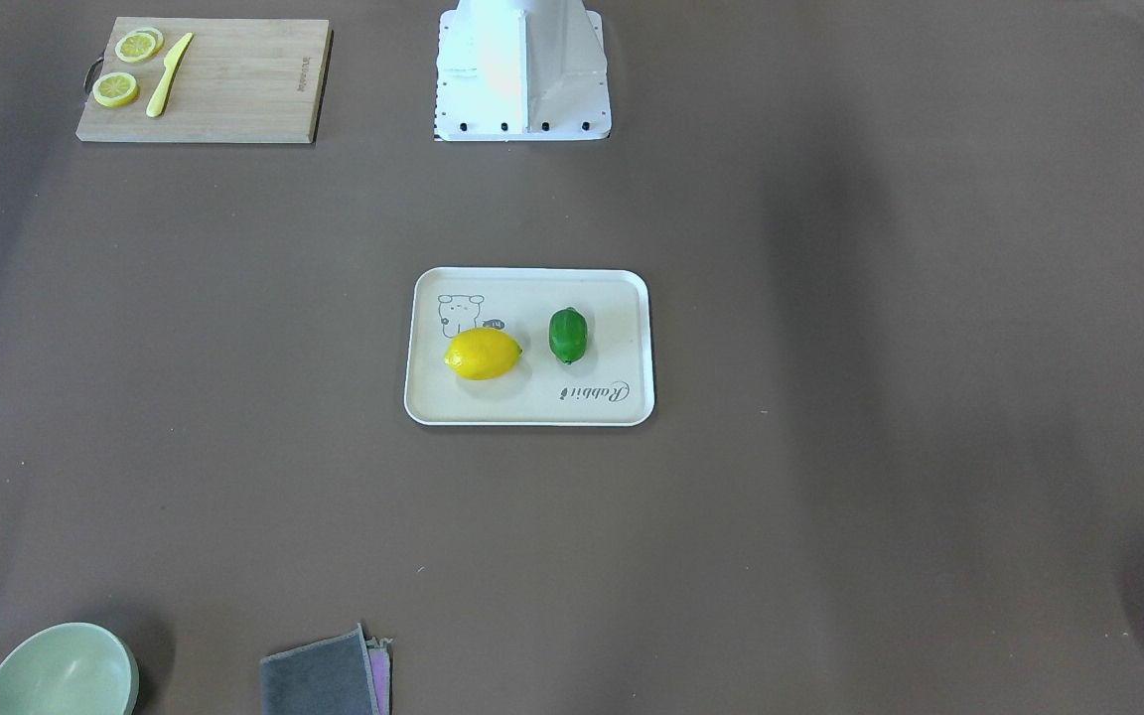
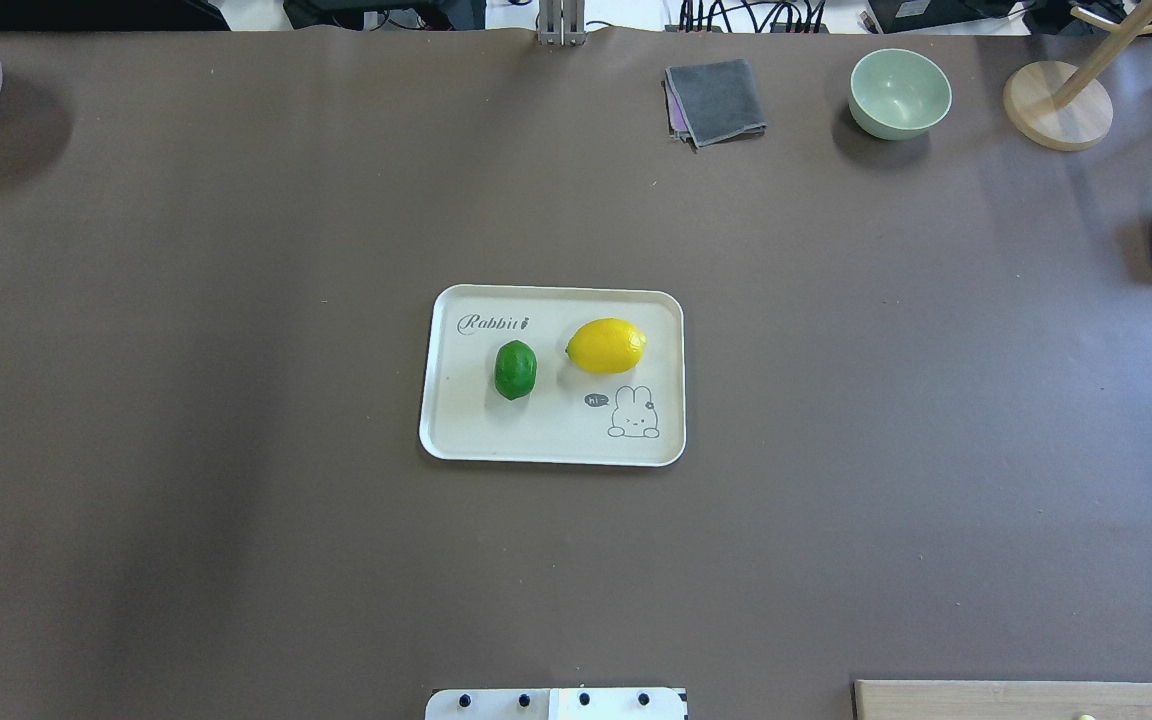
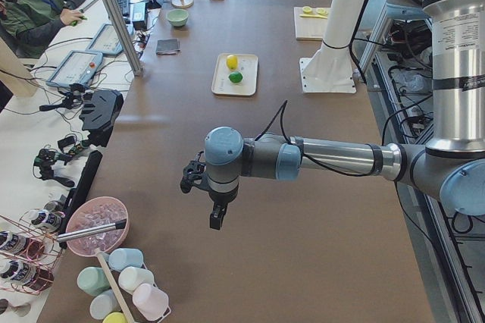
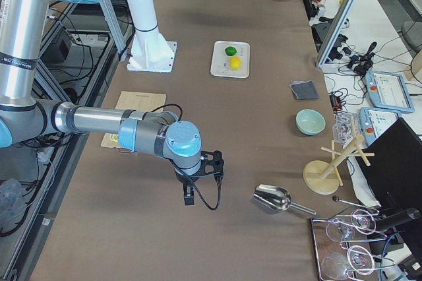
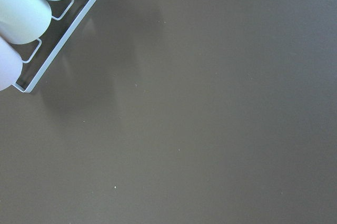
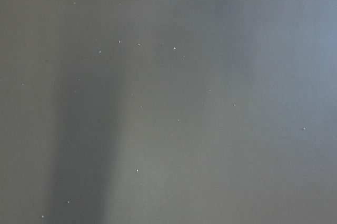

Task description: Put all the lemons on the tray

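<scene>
Yellow lemon (image 2: 606, 345): it's on the tray (image 2: 466, 430), in the half toward the robot's right, with its long axis running along the tray's long side.
Green lemon (image 2: 515, 369): also on the tray, in the half toward the robot's left. Its tips point to and from the robot, crosswise to the yellow one, and there's a clear gap between the two.
Left gripper (image 3: 216, 221): hangs over bare table out at the robot's left end, well apart from the tray. Only the side camera catches it, so I cannot tell whether its fingers are apart or together.
Right gripper (image 4: 189, 198): the mirror image at the robot's right end, near a metal scoop (image 4: 273, 198) and far from the tray. Again I cannot tell how its fingers stand.
Nearer arm: neither, as I read it; the tray sits midway between them.
Task standing: both fruits lie inside the rim, so it looks as if no reach is called for.
</scene>
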Tool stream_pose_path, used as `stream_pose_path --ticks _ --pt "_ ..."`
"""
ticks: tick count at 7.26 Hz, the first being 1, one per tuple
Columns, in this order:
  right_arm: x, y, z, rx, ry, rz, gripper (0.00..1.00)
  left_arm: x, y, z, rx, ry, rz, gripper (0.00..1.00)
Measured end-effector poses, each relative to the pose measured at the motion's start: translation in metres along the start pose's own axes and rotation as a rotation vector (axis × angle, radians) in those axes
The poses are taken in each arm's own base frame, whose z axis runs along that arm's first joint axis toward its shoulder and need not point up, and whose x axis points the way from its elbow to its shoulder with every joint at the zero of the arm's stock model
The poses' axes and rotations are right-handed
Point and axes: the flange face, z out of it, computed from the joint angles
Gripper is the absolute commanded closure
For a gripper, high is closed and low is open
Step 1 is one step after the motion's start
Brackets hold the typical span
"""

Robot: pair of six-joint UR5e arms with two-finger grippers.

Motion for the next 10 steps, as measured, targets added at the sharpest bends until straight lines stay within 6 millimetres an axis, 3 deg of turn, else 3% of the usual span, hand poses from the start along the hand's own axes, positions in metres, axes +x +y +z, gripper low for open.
stream_pose_path --ticks 10 --pt "-0.0010 0.0091 0.0061 -0.003 -0.040 -0.033 0.00 0.0002 0.0019 0.0015 0.001 0.000 0.004 0.01"
